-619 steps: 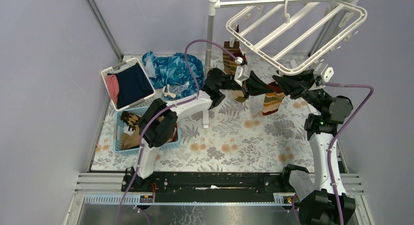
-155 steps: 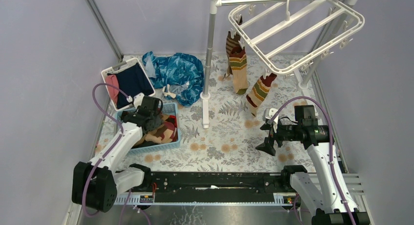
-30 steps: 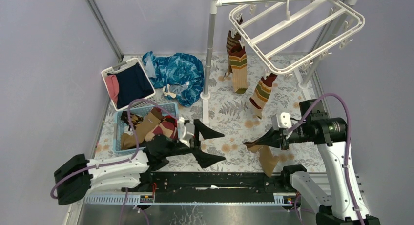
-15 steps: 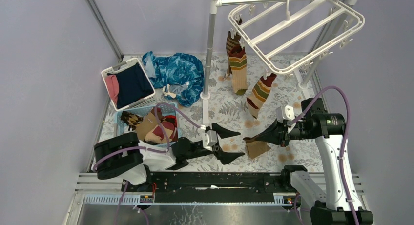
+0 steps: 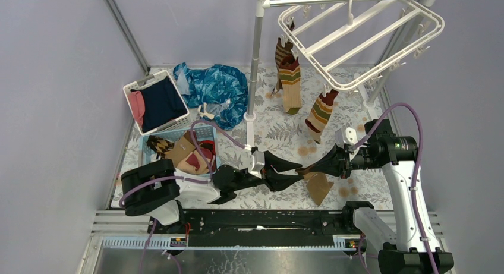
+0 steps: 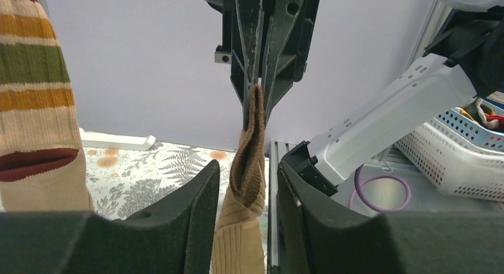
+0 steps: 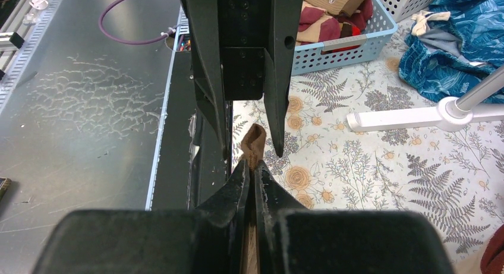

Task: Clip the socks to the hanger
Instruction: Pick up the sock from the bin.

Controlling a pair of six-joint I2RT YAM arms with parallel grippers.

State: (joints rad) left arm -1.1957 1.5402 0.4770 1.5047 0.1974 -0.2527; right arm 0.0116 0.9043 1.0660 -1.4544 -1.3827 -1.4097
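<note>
A plain tan sock (image 5: pixel 318 188) with a brown cuff (image 6: pixel 250 144) hangs from my right gripper (image 5: pixel 311 169), which is shut on its top edge (image 7: pixel 255 141). My left gripper (image 6: pixel 248 167) faces the right one head-on, and its jaws stand open on either side of the cuff, with a gap still showing on the right side. The right gripper's fingertips (image 6: pixel 254 93) pinch the cuff just above. The white hanger (image 5: pixel 368 36) hangs tilted at the back, and three striped socks (image 5: pixel 289 78) (image 5: pixel 321 111) are clipped to its left edge.
A blue basket (image 5: pixel 207 133) at the left holds more socks (image 5: pixel 185 154). Behind it are a white basket (image 5: pixel 156 101) of folded clothes and a blue patterned cloth (image 5: pixel 211 87). The grey rack pole (image 5: pixel 255 60) stands mid-table on a white foot (image 5: pixel 250 140).
My left arm has swung right from the basket to the hanging sock, and its jaws have narrowed around the cuff. The right gripper has kept its hold on the sock and shifted slightly.
</note>
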